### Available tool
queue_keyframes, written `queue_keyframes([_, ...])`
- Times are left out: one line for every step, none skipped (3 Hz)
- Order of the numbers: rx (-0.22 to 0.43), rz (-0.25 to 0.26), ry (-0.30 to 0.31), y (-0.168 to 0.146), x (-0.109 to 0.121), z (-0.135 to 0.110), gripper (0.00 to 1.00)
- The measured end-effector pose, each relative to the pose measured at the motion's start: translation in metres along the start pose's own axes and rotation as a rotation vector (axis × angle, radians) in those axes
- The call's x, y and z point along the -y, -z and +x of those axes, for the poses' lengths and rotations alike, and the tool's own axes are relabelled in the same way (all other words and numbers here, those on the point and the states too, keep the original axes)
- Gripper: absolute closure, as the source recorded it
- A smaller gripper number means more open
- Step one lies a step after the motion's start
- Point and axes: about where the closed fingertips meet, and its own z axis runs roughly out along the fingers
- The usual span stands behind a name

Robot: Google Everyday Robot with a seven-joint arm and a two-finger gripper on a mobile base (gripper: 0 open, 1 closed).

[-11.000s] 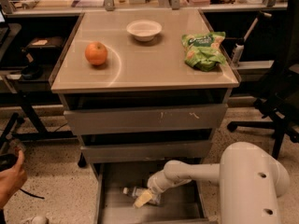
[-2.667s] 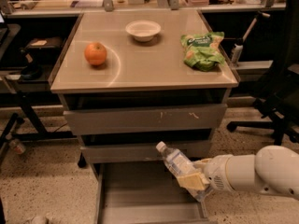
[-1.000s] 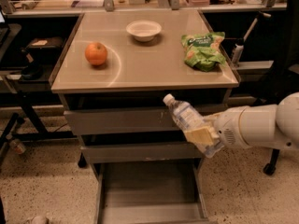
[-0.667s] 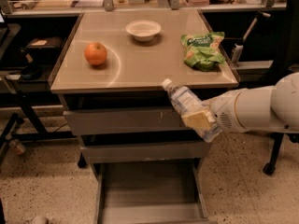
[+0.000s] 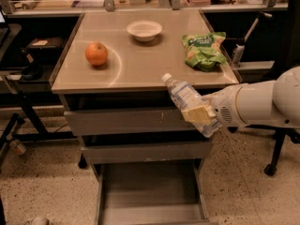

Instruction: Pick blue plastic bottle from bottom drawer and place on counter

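The counter (image 5: 140, 67) is the biggest thing before us, a glossy tan top with plenty of bare surface along its front and middle. Below it the bottom drawer (image 5: 147, 186) stands pulled out, and on the part of its grey floor that we can see, nothing lies. The closed drawer front (image 5: 131, 121) above it bears a few white scratches.

From the right comes the white arm (image 5: 262, 104), ending in the gripper (image 5: 199, 114), which is clamped around the lower body of the blue plastic bottle (image 5: 183, 93). The bottle hangs in the air, tilted with its white cap up and to the left. It is just in front of the counter's front edge and about level with it, and does not rest on anything.

We judge the bottle light and thin-walled, likely to dent under a hard squeeze, and smooth enough to slip. A hold across the middle of the body, as it is now, suits it better than one at the cap. Because it is tilted, it could roll if it is set down on its side.

On the counter sit a green snack bag (image 5: 203, 49) at the right, a white bowl (image 5: 144, 30) at the back, in which we see nothing, and an orange fruit (image 5: 96, 54) at the left.
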Motion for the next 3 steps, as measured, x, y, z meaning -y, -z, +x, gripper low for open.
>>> queue_keyframes([0.026, -0.024, 0.01, -0.005, 0.022, -0.028, 1.0])
queue_keyframes([0.061, -0.043, 0.041, -0.014, 0.052, -0.08, 1.0])
queue_keyframes([0.068, -0.07, 0.077, -0.03, 0.072, -0.123, 1.0])
